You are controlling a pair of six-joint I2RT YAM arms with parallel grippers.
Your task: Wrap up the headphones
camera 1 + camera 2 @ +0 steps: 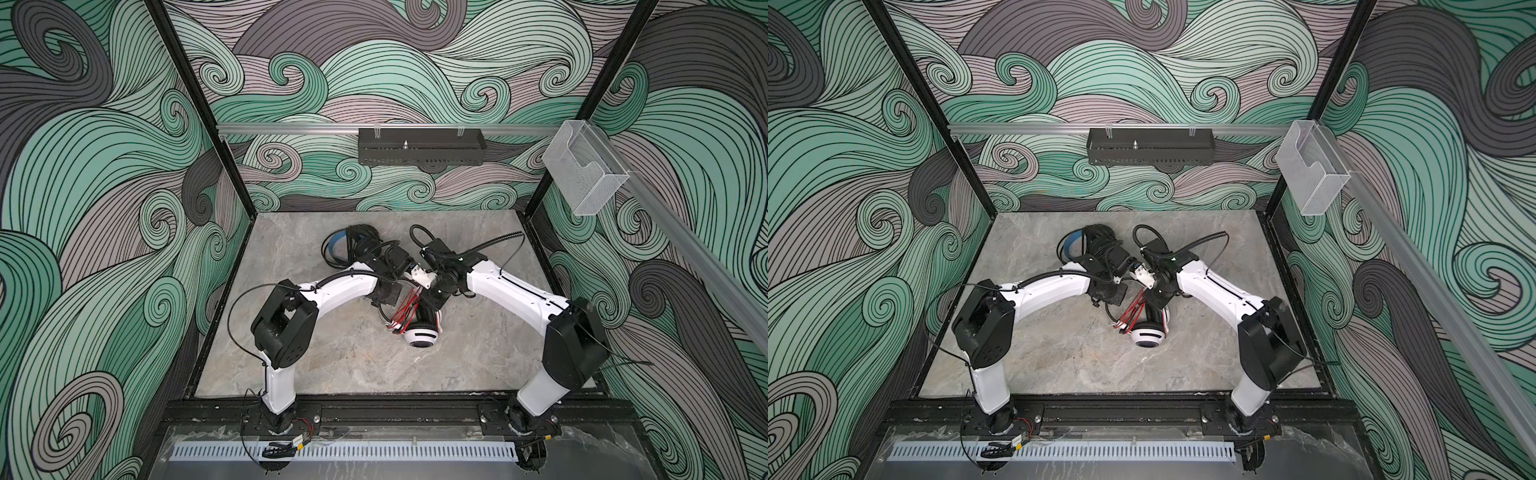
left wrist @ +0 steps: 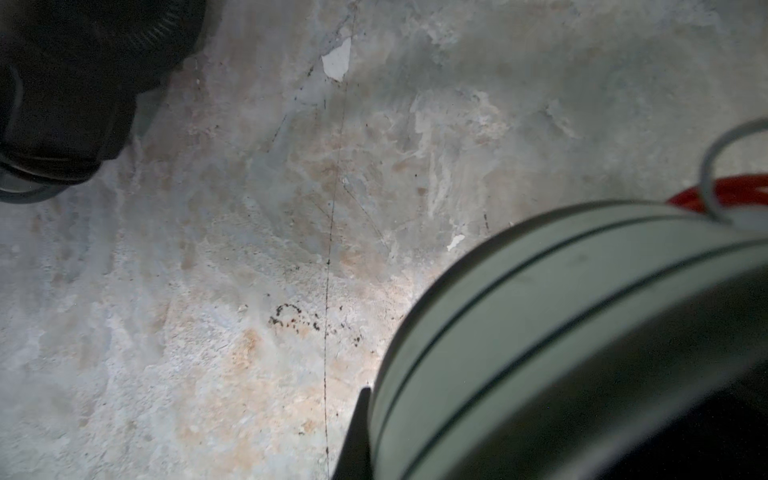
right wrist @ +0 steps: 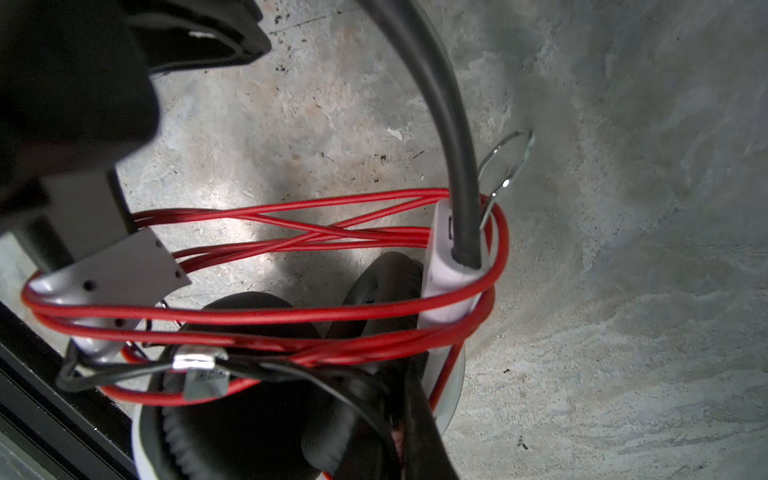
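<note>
Where the two arms meet over the middle of the grey marbled table [image 1: 332,353], the left gripper [image 1: 409,269] and the right gripper [image 1: 424,277] sit tip to tip, nearly touching, in both top views. Each has its jaws drawn narrow, all but closed. The wrists hide from above what either one pinches, if anything, so that cannot be told.

Directly beneath the right gripper, and slightly toward the arm bases from it, the white-and-black headset [image 1: 420,334] hangs in the air. Its band rises up under that wrist. The red cord [image 1: 405,309] is wound across it in several turns. The right wrist view shows those turns stretched between the two sides of the headset and looped round a white side arm [image 3: 446,270]. The black headband [image 3: 440,104] curves up from that arm, and the black ear pads [image 3: 249,415] lie below the loops. In the left wrist view a white ear cup [image 2: 540,332] looms close beside the left gripper, with a sliver of red behind it.

Beyond the left gripper, away from the bases and off to its left, the black headset [image 1: 353,243] lies on the table. Its blue inner headband [image 1: 334,245] is showing, and that arm's wrist partly covers the headset.
</note>
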